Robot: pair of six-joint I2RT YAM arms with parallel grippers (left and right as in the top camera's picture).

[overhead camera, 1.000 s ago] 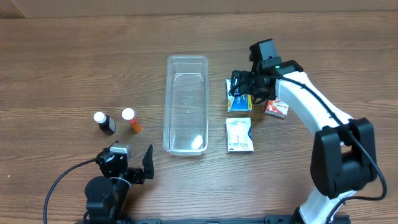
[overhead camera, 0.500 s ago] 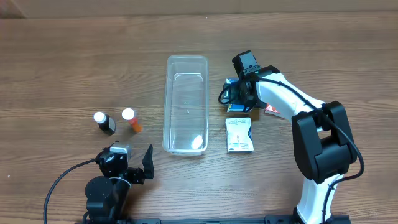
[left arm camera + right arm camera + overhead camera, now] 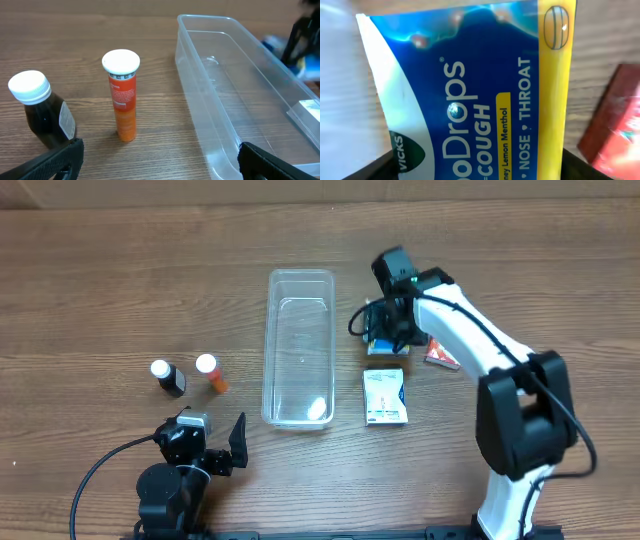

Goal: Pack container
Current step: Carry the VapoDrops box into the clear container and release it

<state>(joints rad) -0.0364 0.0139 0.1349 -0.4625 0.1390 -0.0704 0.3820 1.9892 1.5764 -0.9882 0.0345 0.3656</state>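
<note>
Overhead: the container [image 3: 300, 340] lies mid-table, long axis running near to far. Just right of its far half, the right gripper [image 3: 385, 330] pinches a blue-and-yellow cough-drop box [image 3: 385, 346]. In the right wrist view the box sits sharp between both fingers, with a red box [image 3: 442, 354] blurred beside it. A white box [image 3: 384, 397] lies nearer. The left gripper [image 3: 222, 448] is at the near edge, fingers [image 3: 55, 159] spread wide. An orange tube [image 3: 210, 372] and a dark bottle [image 3: 167, 377] stand left of the container.

Two bottles [image 3: 168, 378] [image 3: 211, 373], three packs [image 3: 384, 347] [image 3: 385, 397] [image 3: 443, 357], one container [image 3: 268, 350]
</note>
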